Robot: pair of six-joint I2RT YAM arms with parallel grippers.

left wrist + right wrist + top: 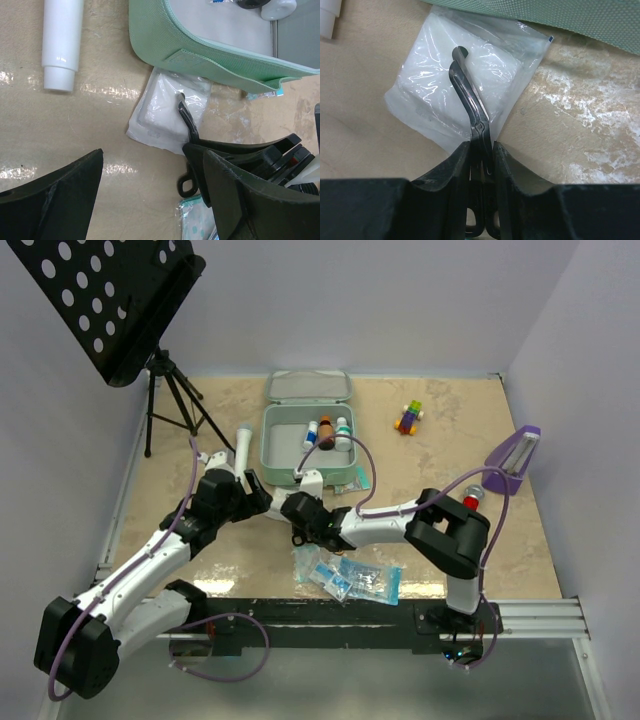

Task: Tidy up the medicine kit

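Along the near edge of the pale mint-green hinged plastic medicine kit [545, 12], lying open at mid-desk, my right pincer [481, 150] is clenched on slim black metal scissors [470, 105]. Their tip overlies a white gauze packet in clear plastic [430, 95]. My left pincer [150, 170] is released over bare desk [75, 130] beside that packet.

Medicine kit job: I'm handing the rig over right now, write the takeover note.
Right gripper: shut on black scissors, tips over the white gauze packet at the near edge of the medicine kit.
Left gripper: open, empty.
Done: kit open, three bottles inside.
Left: scissors, gauze, white tube, blue packets, red flashlight lie outside the kit.
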